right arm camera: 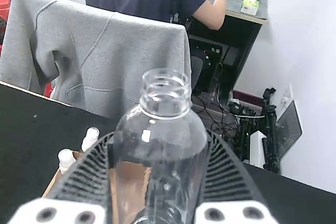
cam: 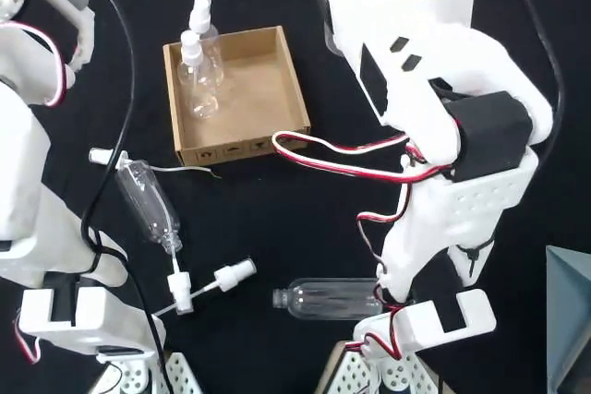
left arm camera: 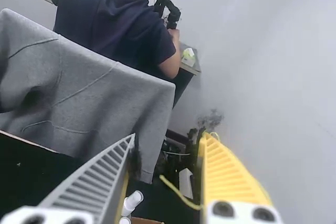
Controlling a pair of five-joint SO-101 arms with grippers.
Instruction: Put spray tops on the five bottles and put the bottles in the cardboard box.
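Clear plastic bottle (right arm camera: 163,145), without a top, stands upright between the fingers of the right gripper (right arm camera: 160,135), which pinch it from both sides, to the right of the cardboard box (cam: 235,147). In the box stand two capped bottles (cam: 197,89). On the black table (cam: 277,209) one open bottle (cam: 148,200) lies at the left and another open bottle (cam: 328,298) lies near. Three loose spray tops (cam: 231,274) lie near them. The left gripper (left arm camera: 169,137) points forward with its fingers spread and nothing between them.
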